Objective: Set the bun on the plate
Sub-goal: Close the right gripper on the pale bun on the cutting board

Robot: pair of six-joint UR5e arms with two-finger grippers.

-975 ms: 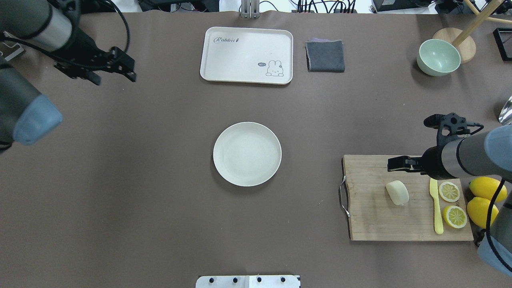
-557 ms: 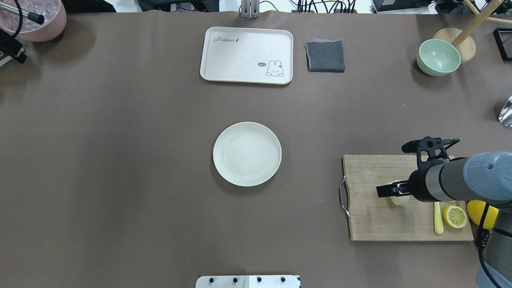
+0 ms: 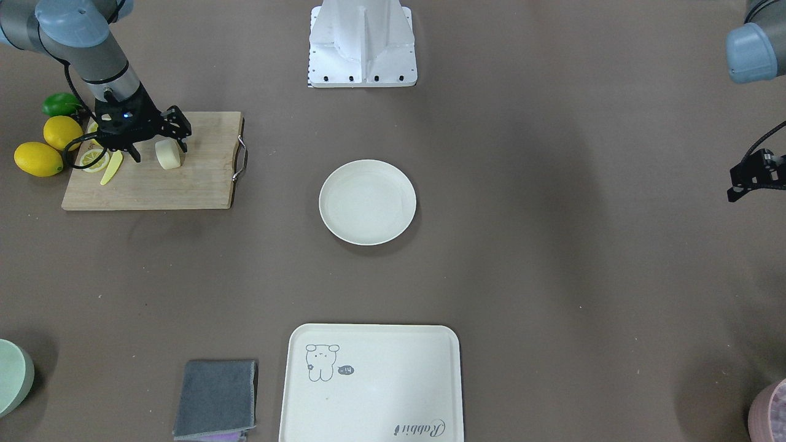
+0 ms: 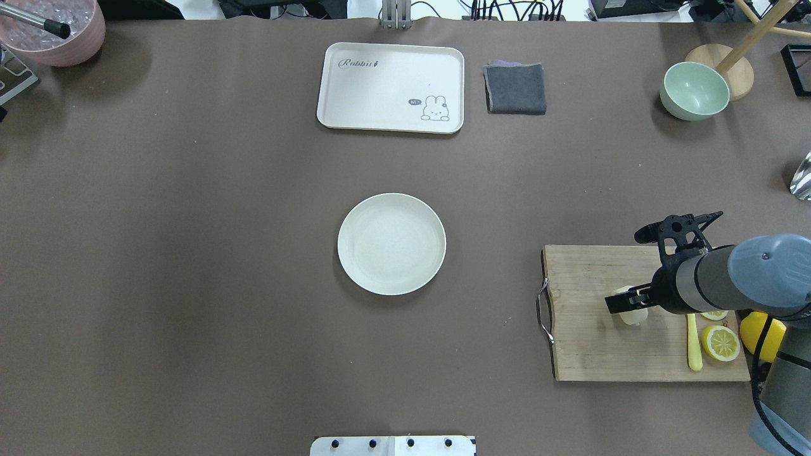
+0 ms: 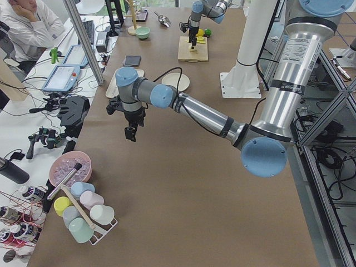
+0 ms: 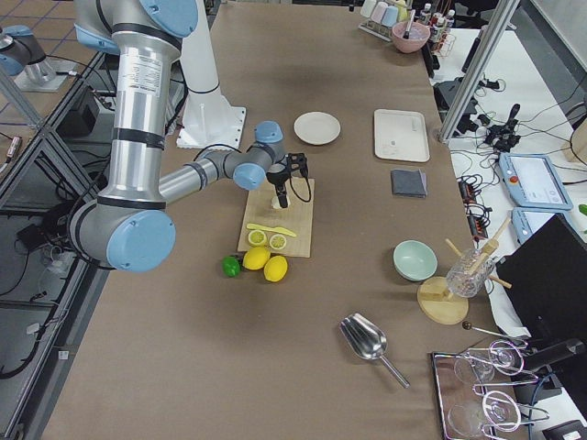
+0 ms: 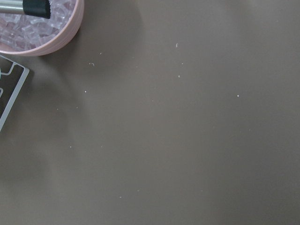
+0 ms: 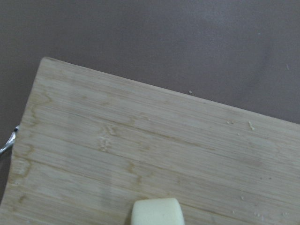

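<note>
Right gripper (image 3: 159, 151) now over small pale cream rounded bun (image 3: 167, 155) on wooden board (image 3: 184, 184) (a second ago beyond it), fingers spread astride it, left gripper (image 5: 131, 133) withdrawn sideways, open and empty, round off-white plate (image 3: 367, 202) well apart

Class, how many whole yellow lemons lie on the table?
2. The first lemon lies just off the cutting board's end; the second lemon lies next to it, farther from the board. None seems hidden.
</note>
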